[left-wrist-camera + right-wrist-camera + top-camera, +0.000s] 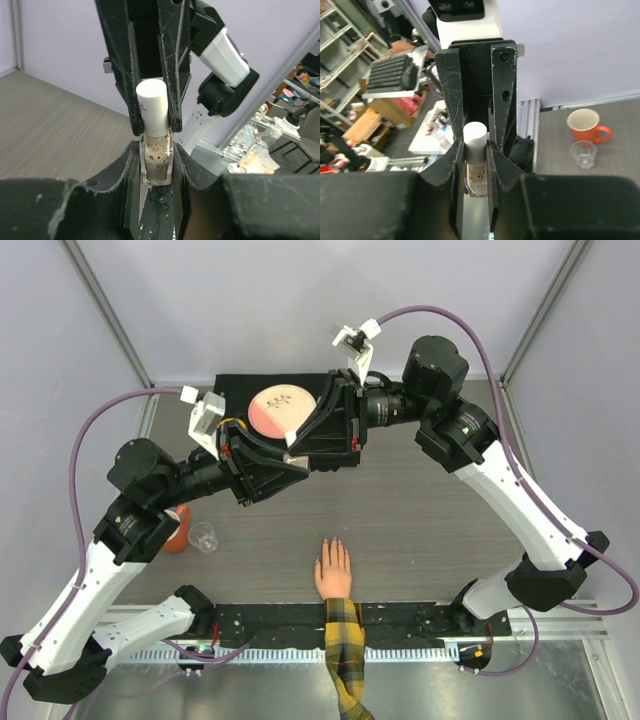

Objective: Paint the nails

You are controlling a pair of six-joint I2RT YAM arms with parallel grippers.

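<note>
The left end effector [156,146] is seen clamped on the glass body of a small clear bottle [156,167], which is held upright above the worktop [420,520]. Reddish specks can be made out inside the glass. From the opposite side, the right end effector [474,146] is closed around the bottle's white cap [475,132], with its jaws pressed against the cap on both sides. The two end effectors are met tip to tip at the edge of a black mat [238,390], and a pinkish round plate [275,405] is seen just beyond them.

The nails [331,543] are found well apart from both end effectors, on the near side and a little to the right. They tip a flesh-coloured hand [333,575] laid flat on the worktop, fingers pointed toward the end effectors, with a yellow-and-black plaid sleeve [343,635] behind it.

Left of the left end effector and nearer, an orange cup [177,532] and a clear glass [203,536] are stood side by side.
</note>
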